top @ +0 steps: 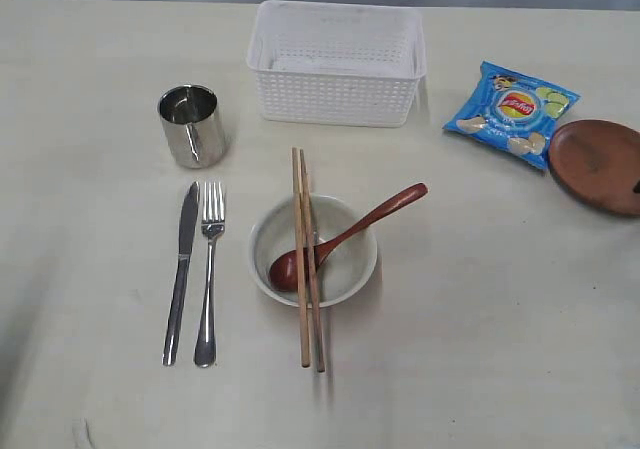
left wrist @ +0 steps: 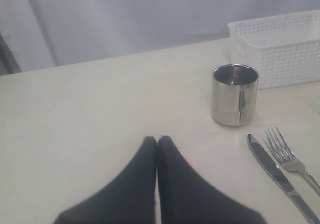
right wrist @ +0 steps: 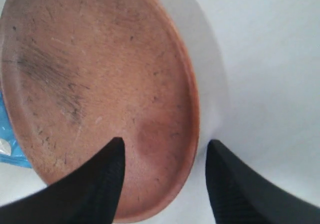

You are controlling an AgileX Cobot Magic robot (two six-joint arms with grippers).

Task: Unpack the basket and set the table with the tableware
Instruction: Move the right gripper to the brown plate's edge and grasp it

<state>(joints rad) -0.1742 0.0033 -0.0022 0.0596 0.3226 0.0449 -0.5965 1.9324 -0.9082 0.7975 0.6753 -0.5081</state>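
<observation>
**Right gripper open at the plate, setting nearly done**

Right gripper (right wrist: 165, 142): jaws apart, straddling the rim of the plate (right wrist: 100, 84), one finger over the plate face, the other outside the edge. Not closed on it. Left gripper (left wrist: 157, 139): jaws together, nothing between them, well above bare bench (left wrist: 75, 114), near the mug (left wrist: 235, 94).

Largest down:
- Bench (top: 500, 319): setting is laid out left of centre.
- Basket (top: 337, 64): at the back, upright, looks empty from the exterior view.
- Plate (top: 600, 164): far right edge, partly out of frame, well apart from the setting. Its rim is against or over a corner of the crisp bag (top: 512, 112); cannot tell which.
- Bowl (top: 355, 259): centre, in front of the basket.
- Mug (top: 190, 124): upright, left of the basket, behind the cutlery.
- Chopsticks (top: 303, 309): pair laid across the bowl, ends overhanging front and back.
- Spoon (top: 370, 219): head in the bowl, handle leaning over the rim to the right.
- Knife (top: 182, 269) and fork (top: 209, 279): side by side, left of the bowl, knife outermost.

Progress, as a judgement: unpacking looks finished. Six of the seven pieces are placed. The plate is left; it looks like the next pick, and it likely needs bringing over to the setting.
</observation>
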